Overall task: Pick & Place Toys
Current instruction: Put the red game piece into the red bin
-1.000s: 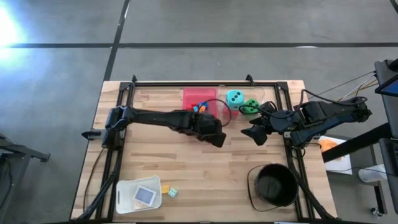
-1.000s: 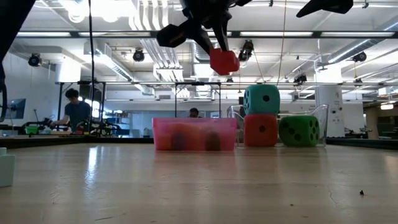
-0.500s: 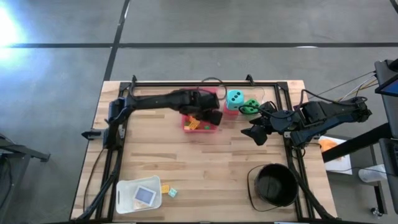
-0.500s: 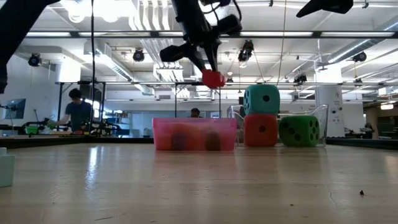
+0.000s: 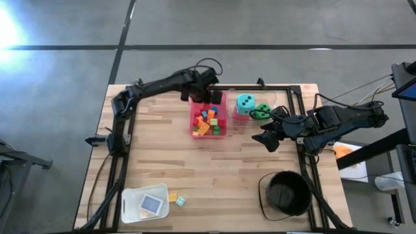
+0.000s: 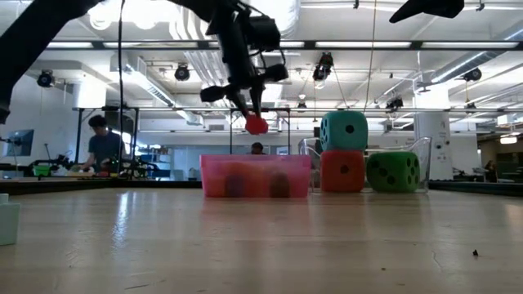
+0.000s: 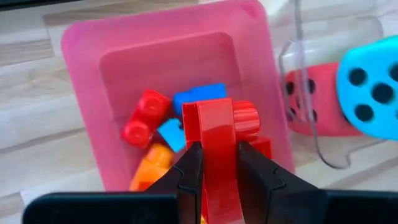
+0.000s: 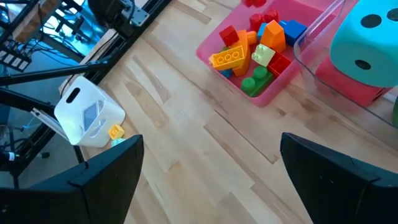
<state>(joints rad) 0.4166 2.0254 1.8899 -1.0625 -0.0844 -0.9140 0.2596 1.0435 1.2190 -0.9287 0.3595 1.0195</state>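
Left arm swung back over pink tray (image 5: 209,134) | red brick (image 7: 219,146) clamped between fingers (image 7: 188,174)

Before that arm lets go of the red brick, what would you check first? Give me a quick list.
1. Left hand gripping the red brick: ok, shut on it.
2. Brick above the pink tray: ok; the wrist view shows the tray straight below.
3. Space in the tray: ok; bricks lie in it, none piled above the rim.
4. Clear of the teal die: ok, die stands beside the tray.
5. Right hand out of the way: ok, open, apart from the tray.
6. Drop height: cannot tell exactly; the low view shows the brick above the rim.
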